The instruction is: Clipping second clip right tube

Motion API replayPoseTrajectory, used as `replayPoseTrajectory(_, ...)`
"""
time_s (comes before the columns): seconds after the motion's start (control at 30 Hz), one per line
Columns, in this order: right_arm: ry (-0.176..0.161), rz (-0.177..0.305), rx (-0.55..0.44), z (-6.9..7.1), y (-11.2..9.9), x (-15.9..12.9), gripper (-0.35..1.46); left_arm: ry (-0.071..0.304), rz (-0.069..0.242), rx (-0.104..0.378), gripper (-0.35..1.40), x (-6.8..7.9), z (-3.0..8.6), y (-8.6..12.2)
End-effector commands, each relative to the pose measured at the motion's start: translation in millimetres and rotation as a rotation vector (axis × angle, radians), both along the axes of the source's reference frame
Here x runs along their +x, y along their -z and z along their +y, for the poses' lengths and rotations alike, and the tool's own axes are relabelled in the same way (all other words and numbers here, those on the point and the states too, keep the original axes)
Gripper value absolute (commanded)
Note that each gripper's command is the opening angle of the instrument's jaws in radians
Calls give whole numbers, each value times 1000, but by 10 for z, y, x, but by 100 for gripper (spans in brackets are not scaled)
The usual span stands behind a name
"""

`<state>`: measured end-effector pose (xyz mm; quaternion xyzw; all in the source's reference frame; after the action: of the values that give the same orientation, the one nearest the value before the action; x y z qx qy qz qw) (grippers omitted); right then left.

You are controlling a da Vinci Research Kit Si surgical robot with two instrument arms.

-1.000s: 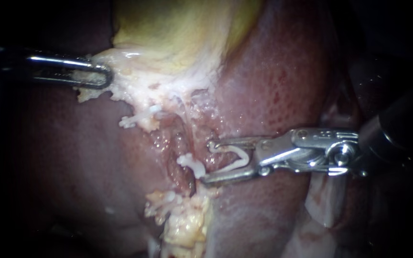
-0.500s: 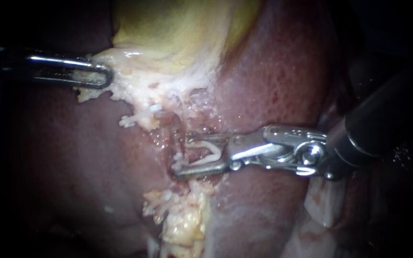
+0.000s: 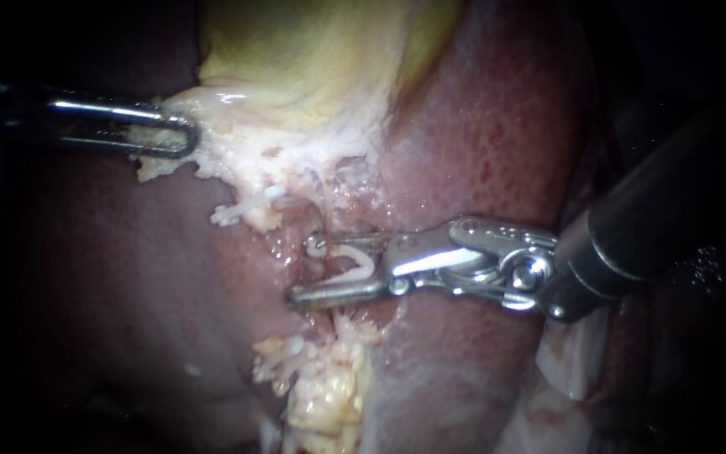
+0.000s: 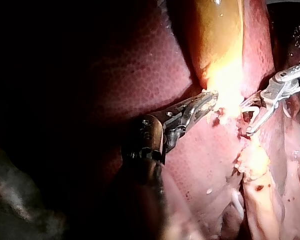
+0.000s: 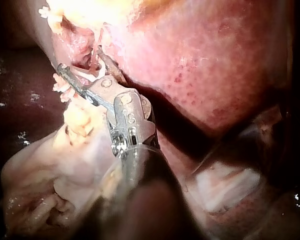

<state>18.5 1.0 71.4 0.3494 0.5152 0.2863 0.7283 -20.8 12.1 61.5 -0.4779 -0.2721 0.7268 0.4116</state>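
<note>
1. Right instrument (image 3: 300, 269): jaws spread, gripping an open white clip (image 3: 356, 262) between them.
2. Advanced into the groove (image 3: 296, 252) within the last second; jaws now straddle the tube (image 3: 321, 220) (partly hidden).
3. Left instrument (image 3: 180, 134) unchanged, pinching pale tissue (image 3: 212, 160); clip looks ready to close.

Left instrument (image 3: 180, 134): shaft level, pincer clamped on tissue (image 3: 212, 160).
Right instrument (image 3: 304, 269): shaft slanting from upper right, pincer spread, holding clip (image 3: 361, 262).

Yellow gallbladder (image 3: 313, 50) above dark red liver (image 3: 481, 126)
</note>
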Motion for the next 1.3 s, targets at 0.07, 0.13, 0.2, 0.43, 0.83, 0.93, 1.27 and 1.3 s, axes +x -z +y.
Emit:
replayPoseTrajectory(0.07, 3, 17, 34, -3, -3, 2, 45, 0, 0, 0, -35, 0, 0, 0)
replayPoseTrajectory(0.13, 6, 35, 55, -6, -5, 3, 45, 0, 0, 0, -35, 0, 0, 0)
replayPoseTrajectory(0.2, 13, 56, 72, -7, -6, 4, 45, 0, 0, 0, -35, 0, -1, -1)
replayPoseTrajectory(0.43, 38, 99, 95, -6, -5, 4, 45, 0, 0, 0, -35, 0, -1, -1)
replayPoseTrajectory(0.83, 35, 108, 97, -6, -2, -1, 45, 0, 0, 0, -35, 0, -1, -1)
replayPoseTrajectory(0.93, 34, 115, 99, -7, 1, -4, 45, 0, 0, 0, -35, 0, -1, -1)
replayPoseTrajectory(1.27, 20, 151, 124, -8, 22, -8, 45, 0, 0, 0, -35, -1, -1, -1)
replayPoseTrajectory(1.3, 21, 151, 124, -8, 24, -8, 45, 0, 0, 0, -35, -1, -1, -1)
